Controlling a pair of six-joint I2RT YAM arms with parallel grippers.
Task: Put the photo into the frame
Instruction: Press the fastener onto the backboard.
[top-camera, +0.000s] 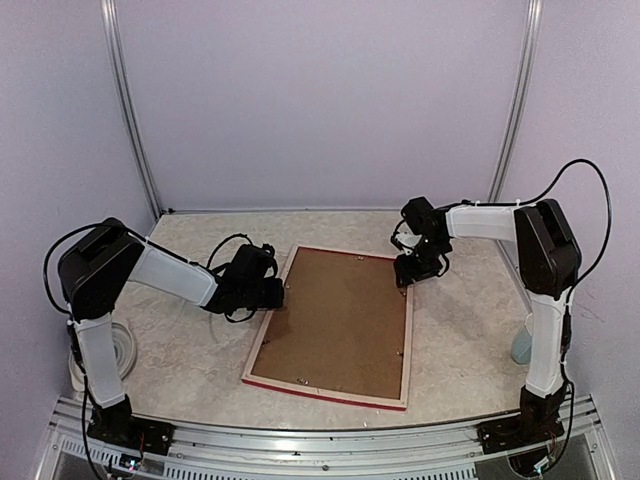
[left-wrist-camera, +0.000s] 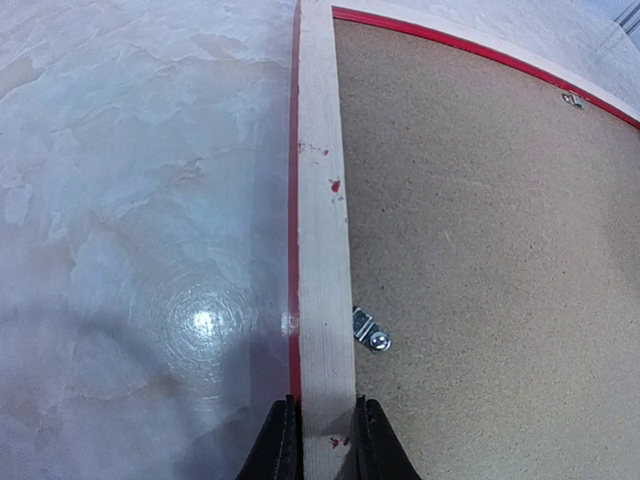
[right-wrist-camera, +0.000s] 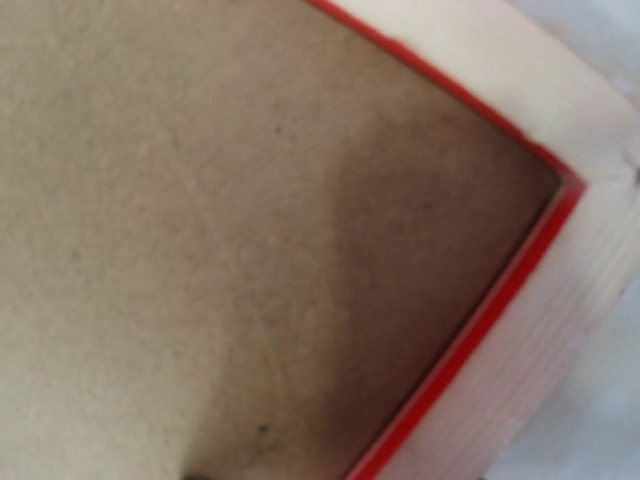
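On desk (top-camera: 190, 360): frame (left-wrist-camera: 322, 220) lies face-down.
Left tool (left-wrist-camera: 320, 432) pinches its rail, likely steadying; right tool (top-camera: 415, 270): part open.

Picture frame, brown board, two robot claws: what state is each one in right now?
frame: lying face down, pale wood back upward.
backing board: seated flat inside the frame.
left gripper: closed on the frame's left rail.
right gripper: at the frame's far right corner; part open.
photo: not visible.
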